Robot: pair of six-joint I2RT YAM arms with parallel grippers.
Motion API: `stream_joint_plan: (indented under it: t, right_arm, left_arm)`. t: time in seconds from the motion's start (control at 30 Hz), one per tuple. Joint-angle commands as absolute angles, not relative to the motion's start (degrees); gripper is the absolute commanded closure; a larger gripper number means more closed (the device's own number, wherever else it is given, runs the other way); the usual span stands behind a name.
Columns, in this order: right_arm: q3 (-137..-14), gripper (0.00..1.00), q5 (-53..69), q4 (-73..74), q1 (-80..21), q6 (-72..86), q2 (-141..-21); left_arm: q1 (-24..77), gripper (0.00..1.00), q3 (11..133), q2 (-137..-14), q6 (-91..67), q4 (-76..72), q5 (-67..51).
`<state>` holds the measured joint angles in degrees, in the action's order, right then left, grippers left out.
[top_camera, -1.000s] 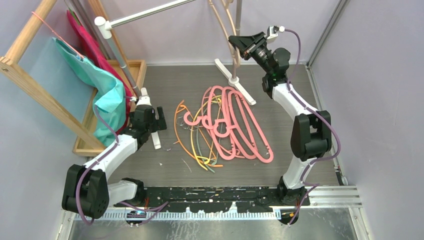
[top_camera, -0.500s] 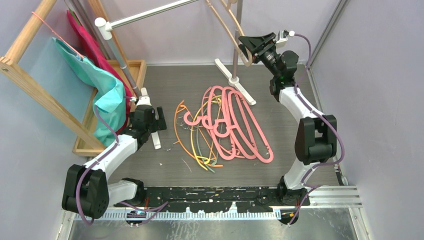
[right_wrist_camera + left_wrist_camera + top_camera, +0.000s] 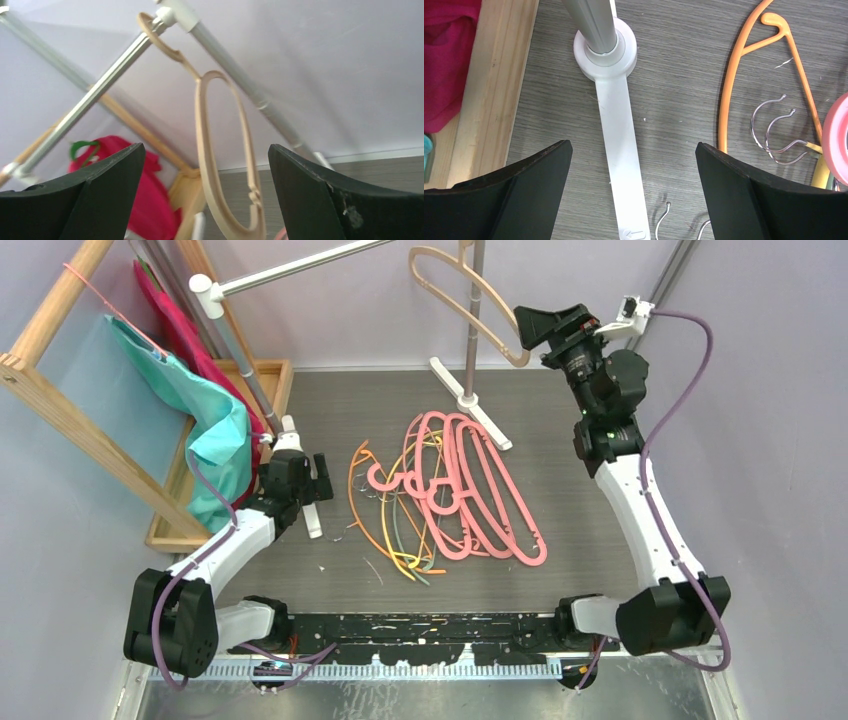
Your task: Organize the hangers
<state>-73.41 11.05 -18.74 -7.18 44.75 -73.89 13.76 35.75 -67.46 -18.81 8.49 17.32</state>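
Overhead, beige hanger (image 3: 202,150) hangs from the rail (image 3: 100,90); right gripper (image 3: 525,328) spread wide.

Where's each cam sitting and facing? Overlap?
Top external: above and behind, looking down on the hanger pile; both arms show.
Left wrist: low, facing down at the rack foot; open left gripper frames it.
Right wrist: raised, facing the hung beige hanger; open right gripper frames it.
Shared: top external sees that hanger too.
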Motion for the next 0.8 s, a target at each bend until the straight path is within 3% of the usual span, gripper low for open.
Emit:
stream_joint_plan:
  t: [0.0,0.17,0.37,0.53,0.77]
  right_arm:
    - [-72.8,0.00,-6.2,-6.8,-10.0,28.5,-69.9]
    - [-69.1,0.01,-31.8,0.6,-20.2,16.3,-64.8]
    - [-57.1,0.07,-43.9,8.3,-35.0,17.8,-59.0]
    - [-43.5,0.22,-38.9,12.2,-38.4,26.5,-53.9]
    - [-37.6,0.25,-26.9,16.8,-39.0,28.1,-62.1]
  left_arm:
    - [13.7,0.02,35.9,-67.0,-18.6,6.7,17.8]
    - [13.7,0.02,35.9,-66.9,-18.7,6.7,17.8]
    - [13.7,0.02,36.1,-67.3,-18.7,6.7,17.2]
    - [13.6,0.02,35.6,-67.0,-19.1,6.0,16.5]
    - [13.7,0.02,35.9,-67.1,-19.2,6.6,16.8]
